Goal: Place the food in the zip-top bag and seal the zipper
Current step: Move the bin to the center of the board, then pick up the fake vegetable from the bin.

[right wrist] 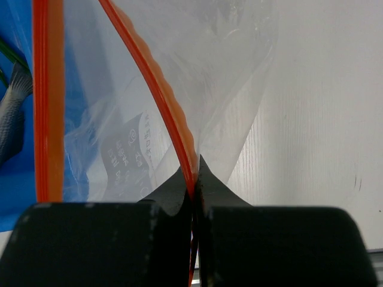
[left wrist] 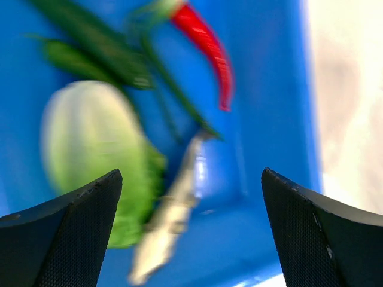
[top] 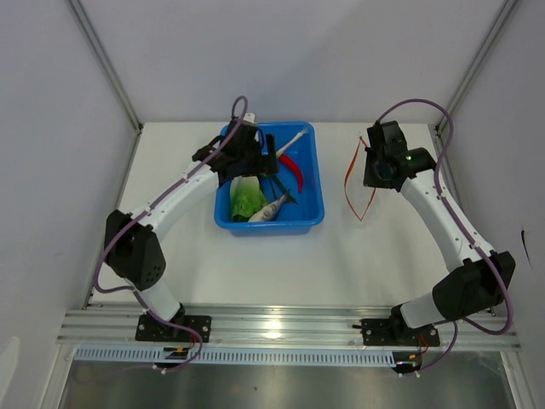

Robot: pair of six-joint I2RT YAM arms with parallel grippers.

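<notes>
Left pincer (left wrist: 190, 176) spread, over cabbage (left wrist: 90, 137) inside blue bin (top: 312, 175). Right pincer (right wrist: 196, 179) pinching zipper (right wrist: 161, 89) of zip-top bag (right wrist: 227, 72), right of bin.

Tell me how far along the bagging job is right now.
Done: the right gripper is pinched on the zipper, holding the mouth of the zip-top bag open beside the blue bin. In hand: the open left gripper hovers over that bin. Left: all the food lies there unbagged, and the zipper is unsealed.
</notes>
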